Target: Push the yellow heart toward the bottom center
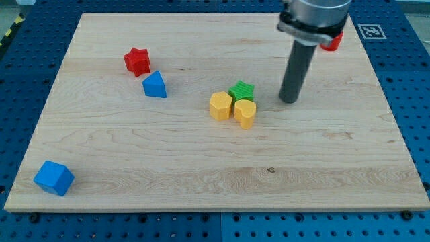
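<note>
No pincer on this arm: it ends in a straight dark matte rod, so nothing opens, shuts or grips. My tip (289,101) sits on the pale wood-grain surface (322,175), just to the view's right of the centre cluster, touching no block.

Cluster, mid-surface: yellow plastic heart block (245,113) at lower right, pressed against a yellow plastic hexagon block (220,105) on its left, w/ a green plastic star block (242,90) touching both from above. Tip is nearest the green star & yellow heart, small gap between.

Elsewhere:
- red plastic star block (137,61), upper left
- blue plastic triangular block (155,85) just below-right of it
- blue plastic cube-like block (54,177), bottom-left corner
- red plastic block (333,42) at top right, mostly hidden behind the arm, shape unclear

Blue cube-like block looks faceted, yellow heart rounded.
</note>
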Controlling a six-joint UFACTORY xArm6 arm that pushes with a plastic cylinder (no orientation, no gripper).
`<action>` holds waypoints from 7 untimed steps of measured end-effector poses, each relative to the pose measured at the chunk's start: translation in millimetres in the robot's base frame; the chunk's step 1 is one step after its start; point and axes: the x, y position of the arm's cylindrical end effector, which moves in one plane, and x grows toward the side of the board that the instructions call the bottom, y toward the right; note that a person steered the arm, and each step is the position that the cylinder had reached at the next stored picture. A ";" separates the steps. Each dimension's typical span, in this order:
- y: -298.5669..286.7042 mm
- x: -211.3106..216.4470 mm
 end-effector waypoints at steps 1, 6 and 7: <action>-59.7 19.4; -67.1 39.2; -114.4 50.9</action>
